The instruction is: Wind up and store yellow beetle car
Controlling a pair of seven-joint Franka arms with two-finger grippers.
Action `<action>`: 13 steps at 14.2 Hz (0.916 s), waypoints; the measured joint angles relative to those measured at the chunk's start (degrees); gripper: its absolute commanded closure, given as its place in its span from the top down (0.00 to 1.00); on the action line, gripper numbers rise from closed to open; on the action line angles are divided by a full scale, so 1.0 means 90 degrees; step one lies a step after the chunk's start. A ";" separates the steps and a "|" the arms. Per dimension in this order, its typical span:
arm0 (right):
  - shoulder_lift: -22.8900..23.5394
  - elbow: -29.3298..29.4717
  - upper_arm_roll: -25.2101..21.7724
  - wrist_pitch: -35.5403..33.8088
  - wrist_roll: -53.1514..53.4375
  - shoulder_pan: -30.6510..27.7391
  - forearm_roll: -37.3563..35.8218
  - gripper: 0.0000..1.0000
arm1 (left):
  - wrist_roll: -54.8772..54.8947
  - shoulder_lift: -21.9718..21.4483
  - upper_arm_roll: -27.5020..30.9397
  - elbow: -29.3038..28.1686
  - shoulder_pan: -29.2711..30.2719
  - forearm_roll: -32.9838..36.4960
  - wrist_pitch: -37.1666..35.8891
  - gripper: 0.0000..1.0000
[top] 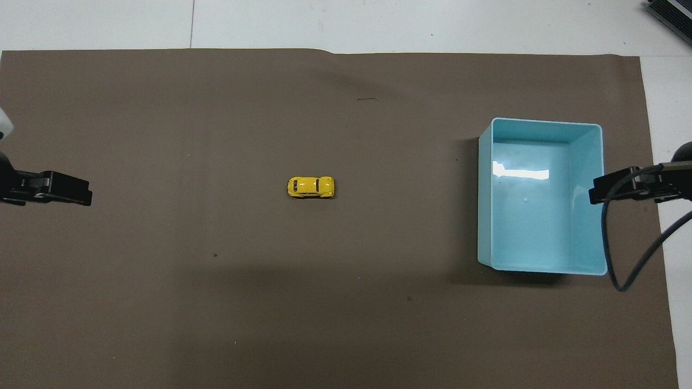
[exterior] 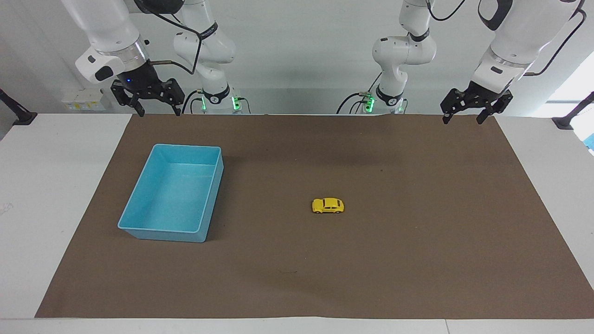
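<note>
The yellow beetle car (exterior: pixel 328 205) (top: pixel 311 187) stands on its wheels near the middle of the brown mat (exterior: pixel 417 260), lengthwise along the table. A light blue bin (exterior: pixel 139 222) (top: pixel 486 216) sits toward the right arm's end. My left gripper (exterior: pixel 461 121) (top: pixel 81 194) hangs open over the mat, at the left arm's end, holding nothing. At the right arm's end, my right gripper (exterior: pixel 159 113) (top: pixel 596 193) is open too, with nothing in it. Both are well away from the car.
The mat covers most of the white table (exterior: pixel 55 185). A dark cable (top: pixel 616 259) loops down from the right arm beside the bin. Black clamps (exterior: pixel 18 116) sit at the table's corners near the robots.
</note>
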 measured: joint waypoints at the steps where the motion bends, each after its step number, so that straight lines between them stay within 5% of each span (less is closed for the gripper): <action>1: 0.0000 0.0000 0.0000 0.0000 0.0000 0.0000 0.0000 1.00 | -0.0078 0.0008 -0.0001 -0.0100 0.0000 0.0000 0.0007 1.00; 13: 0.0000 0.0000 0.0000 0.0000 0.0000 0.0000 0.0000 1.00 | -0.1512 0.0048 -0.0091 -0.0627 -0.0028 -0.0005 0.0469 1.00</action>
